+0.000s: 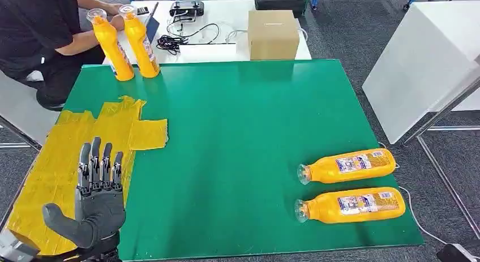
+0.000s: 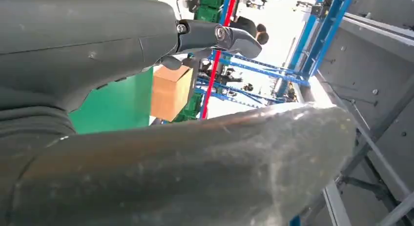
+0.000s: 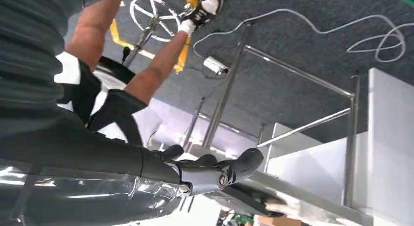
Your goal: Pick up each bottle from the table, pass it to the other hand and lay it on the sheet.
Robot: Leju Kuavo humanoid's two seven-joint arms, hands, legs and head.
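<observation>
Two orange bottles lie on their sides at the near right of the green table: one [image 1: 350,165] farther, one [image 1: 354,205] nearer, caps pointing left. Two more orange bottles [image 1: 113,47] [image 1: 140,42] stand upright at the far left corner, a person's hands behind them. The yellow sheet [image 1: 59,154] covers the near left of the table. My left hand [image 1: 99,200] hovers over the sheet, fingers straight and apart, thumb out, holding nothing. My right hand [image 3: 210,170] appears in the right wrist view with fingers extended and nothing in them, away from the table.
A person in black sits at the far left [image 1: 39,30]. A cardboard box [image 1: 273,34], cables and a controller lie on the white table behind. A white panel [image 1: 421,64] stands to the right. The green table's middle [image 1: 243,132] is bare.
</observation>
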